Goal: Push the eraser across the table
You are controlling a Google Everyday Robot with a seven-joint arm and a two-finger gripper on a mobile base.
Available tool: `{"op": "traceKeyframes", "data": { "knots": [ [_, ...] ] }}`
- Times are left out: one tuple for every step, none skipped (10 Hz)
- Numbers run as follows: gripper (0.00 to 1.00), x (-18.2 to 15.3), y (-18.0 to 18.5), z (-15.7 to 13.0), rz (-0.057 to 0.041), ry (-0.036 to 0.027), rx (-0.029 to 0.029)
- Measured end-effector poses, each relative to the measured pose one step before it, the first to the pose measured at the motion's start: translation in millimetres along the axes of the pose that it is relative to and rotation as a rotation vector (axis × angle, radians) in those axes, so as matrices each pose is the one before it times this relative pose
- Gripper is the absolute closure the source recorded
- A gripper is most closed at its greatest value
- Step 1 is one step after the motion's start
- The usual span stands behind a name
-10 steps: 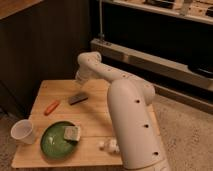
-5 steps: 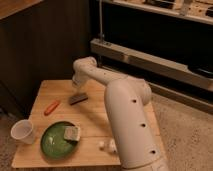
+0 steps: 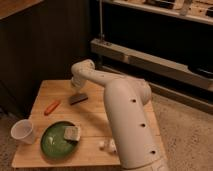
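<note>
Camera view shows the arm swung left since a moment ago, bringing the hand [image 3: 79,90] down to the far side of the eraser [image 3: 77,99]; whether its fingers are apart, I cannot tell. That likely means the push is starting. The eraser, a flat dark block, lies mid-surface [image 3: 50,87], whose pale planks look smooth, so it should slide. Nearby lie a slim orange marker [image 3: 52,106], a glossy green plate [image 3: 51,143] holding a porous sponge [image 3: 72,133], and a white cup [image 3: 23,132].
</note>
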Motion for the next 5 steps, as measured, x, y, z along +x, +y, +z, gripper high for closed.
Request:
{"op": "traceKeyframes", "data": {
  "knots": [
    [0.94,-0.89,1.29,-0.22,0.03118,0.00498,-0.01593],
    [0.94,2.90,-2.03,-0.19,0.00760,-0.00096,-0.00330],
    [0.94,2.40,-1.90,-0.04,0.00404,-0.00761,-0.00468],
    [0.94,0.94,2.39,-1.65,0.00538,-0.01083,-0.00551],
    [0.94,-0.26,2.28,-0.82,0.00734,-0.01376,-0.00087]
  ]
}}
